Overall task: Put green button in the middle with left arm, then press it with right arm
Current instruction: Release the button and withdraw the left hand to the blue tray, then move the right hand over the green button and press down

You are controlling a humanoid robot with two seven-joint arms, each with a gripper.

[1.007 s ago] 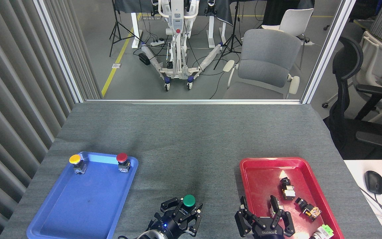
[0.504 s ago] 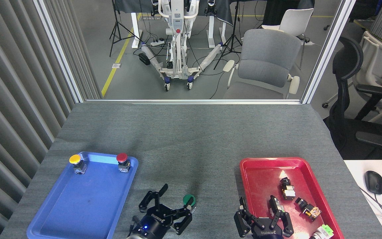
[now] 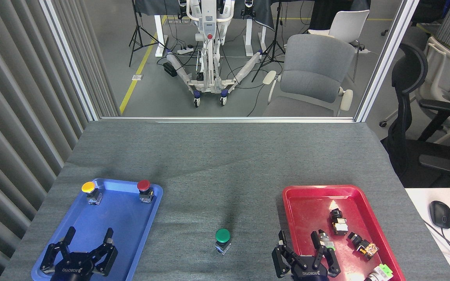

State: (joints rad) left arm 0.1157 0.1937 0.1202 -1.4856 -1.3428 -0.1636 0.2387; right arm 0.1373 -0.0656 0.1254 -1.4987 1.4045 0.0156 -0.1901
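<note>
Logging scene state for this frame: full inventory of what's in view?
green button: 1, dark-green cap on a silver base, upright on the bare grey cloth between the trays, free of both tools
yellow button: 1, yellow cap, far-left corner of the blue tray
red button: 1, red cap, far-right corner of the blue tray
blue tray: 1, blue, left on the table
red tray: 1, red, right on the table
small parts: several, black and silver, two with green, in the red tray
office chairs: four, grey, white and black, beyond and beside the table
mouse: 1, black, side desk at right
left tool: black, open, over the blue tray's near end
right tool: black, open, at the red tray's near-left edge
</note>
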